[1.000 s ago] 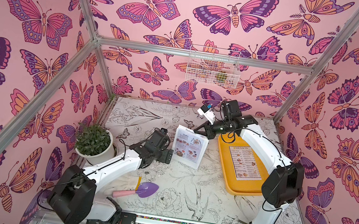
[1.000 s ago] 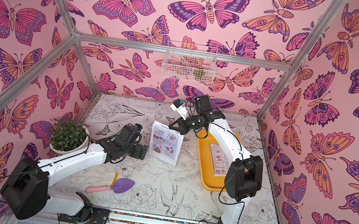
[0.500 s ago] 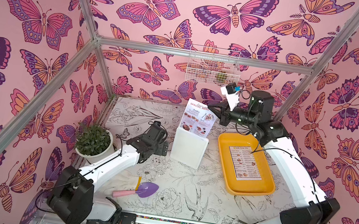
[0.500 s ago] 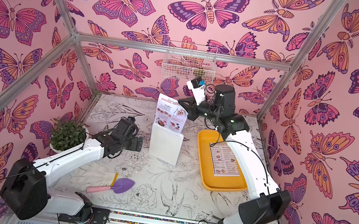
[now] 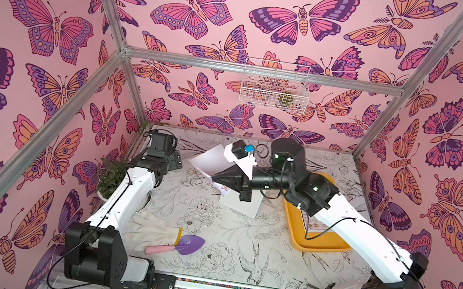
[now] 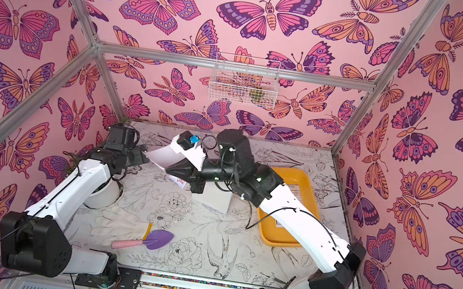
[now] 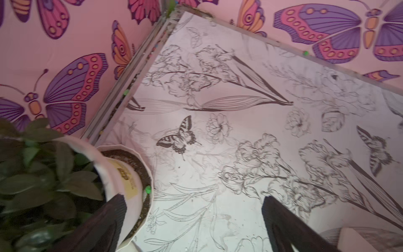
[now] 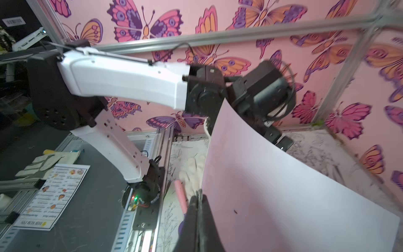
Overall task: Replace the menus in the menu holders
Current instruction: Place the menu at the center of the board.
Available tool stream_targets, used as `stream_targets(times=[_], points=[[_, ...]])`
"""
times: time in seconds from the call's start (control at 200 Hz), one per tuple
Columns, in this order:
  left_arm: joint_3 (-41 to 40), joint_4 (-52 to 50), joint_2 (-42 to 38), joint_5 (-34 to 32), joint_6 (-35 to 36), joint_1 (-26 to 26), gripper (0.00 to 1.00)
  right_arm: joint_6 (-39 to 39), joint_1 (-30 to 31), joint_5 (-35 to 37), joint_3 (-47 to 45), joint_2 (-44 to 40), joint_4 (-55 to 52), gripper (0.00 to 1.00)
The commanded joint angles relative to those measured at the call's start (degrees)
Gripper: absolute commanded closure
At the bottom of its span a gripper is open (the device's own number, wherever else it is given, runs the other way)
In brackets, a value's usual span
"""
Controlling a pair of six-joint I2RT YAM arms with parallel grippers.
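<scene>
Pink-tinted and blank on its visible back, the menu sheet (image 8: 272, 174) hangs curled in the air over the back of the table (image 5: 238, 248), above and beside the white acrylic menu holder (image 5: 240, 205); what the holder contains cannot be told. The right gripper (image 8: 198, 196) is pinched tight on one edge of the sheet. A second menu (image 5: 310, 223) lies in the yellow tray (image 5: 318, 245), partly hidden by the right arm. The left gripper (image 7: 193, 197) has its fingers spread wide and holds nothing, near the potted plant (image 7: 43, 174). In both top views the sheet's free corner lies close to it.

Risks: a one-edge pinch leaves the paper limp, so it may slip or crease. Its free corner may snag on the left gripper or on the holder's top edge, tipping the stand.
</scene>
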Motion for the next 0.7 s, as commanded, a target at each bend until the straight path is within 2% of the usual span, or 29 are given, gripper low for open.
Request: stream_targets(times=[0.0, 0.17, 0.315, 0.466, 0.621, 0.696], points=[[1.5, -4.8, 0.8, 0.0, -0.8, 3.7, 0.00, 2.2, -0.1, -4.0, -0.1, 4.4, 1.0, 0.98], [2.6, -7.5, 2.2, -3.7, -1.8, 6.3, 0.00, 0.2, -0.8, -5.2, 3.4, 10.3, -2.9, 0.98], [3.3, -7.7, 2.4, -3.0, -1.6, 6.4, 0.00, -0.4, -3.2, -3.5, 8.0, 17.9, -5.2, 0.98], [3.9, -7.8, 1.5, -1.3, -1.2, 5.8, 0.01, -8.2, -2.9, 8.1, 16.9, 28.2, -12.1, 0.97], [4.1, -7.9, -0.2, 1.0, 0.2, 2.9, 0.01, -16.2, -1.8, 20.4, 23.5, 37.1, -12.9, 0.97], [4.0, -8.5, -0.8, 1.7, 0.5, 0.9, 0.01, -18.8, -1.7, 24.1, 25.5, 39.9, -11.4, 0.96]])
